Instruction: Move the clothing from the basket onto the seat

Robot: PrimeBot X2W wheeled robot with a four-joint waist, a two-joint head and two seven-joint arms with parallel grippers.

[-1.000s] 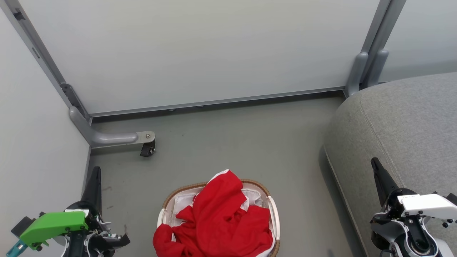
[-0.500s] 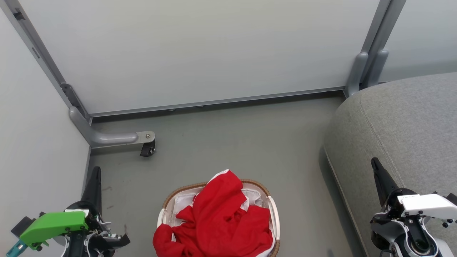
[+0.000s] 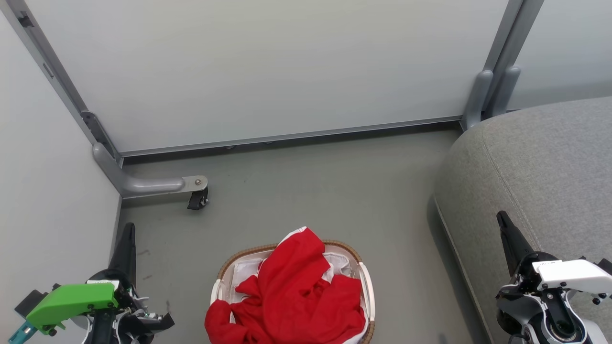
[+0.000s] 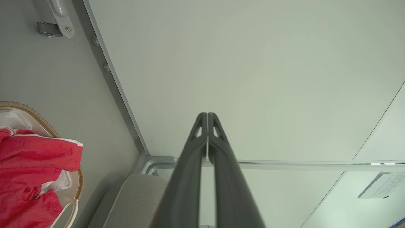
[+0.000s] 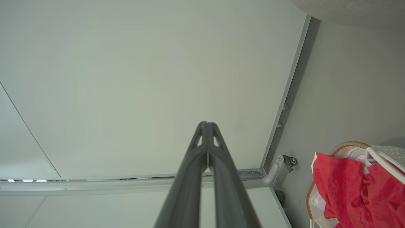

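Observation:
Bright red clothing (image 3: 296,296) with white trim is heaped in the small white basket (image 3: 366,282) with a brown woven rim, on the floor at the bottom middle of the head view. The large grey seat (image 3: 550,167) fills the right side. My left gripper (image 3: 128,229) points up at the lower left, well left of the basket, shut and holding nothing. My right gripper (image 3: 501,217) rises at the lower right over the seat's edge, also shut and empty. The left wrist view shows the clothing (image 4: 34,171) and basket (image 4: 47,126); the right wrist view shows the clothing (image 5: 357,186) too.
Pale partition panels (image 3: 267,67) wall in the back and left. A grey bracket foot with a black caster (image 3: 197,199) juts onto the floor at the left. Grey floor (image 3: 325,191) lies between the basket, the panels and the seat.

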